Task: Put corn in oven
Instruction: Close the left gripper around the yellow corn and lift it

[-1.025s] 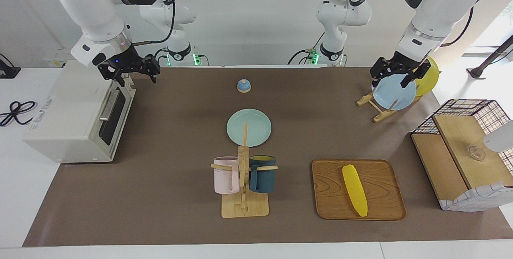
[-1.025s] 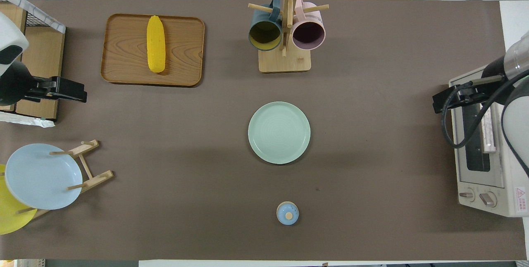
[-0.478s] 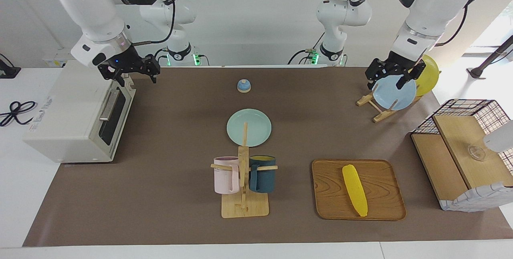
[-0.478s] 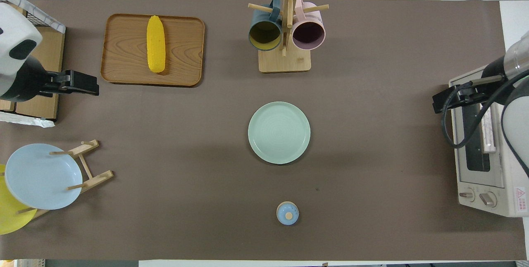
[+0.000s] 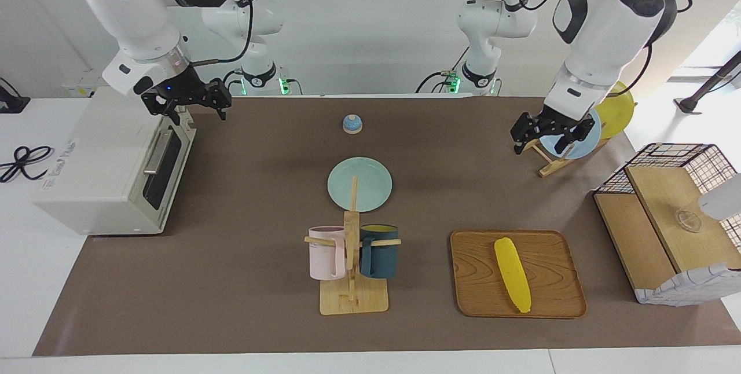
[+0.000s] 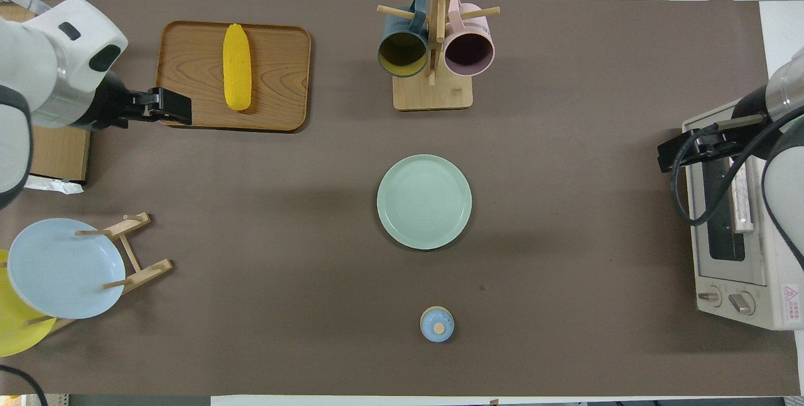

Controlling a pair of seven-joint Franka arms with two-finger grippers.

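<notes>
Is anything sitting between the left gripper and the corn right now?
Nothing visible. The left gripper hangs in the air near the edge of the wooden tray. The corn lies uncovered on the wooden tray, with only bare table mat between rack and tray.

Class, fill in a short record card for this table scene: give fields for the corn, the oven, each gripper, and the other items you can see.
Corn: bright yellow corn cob lying on the brown wooden tray, untouched.
Oven: off-white toaster oven at the right arm's end of the table, door shut.
Left gripper: raised, fingers apart, near the edge of the wooden tray.
Right gripper: over the oven's top front edge, holding nothing.
Other items: pale green plate, pink mug and dark blue mug on a wooden mug stand.
</notes>
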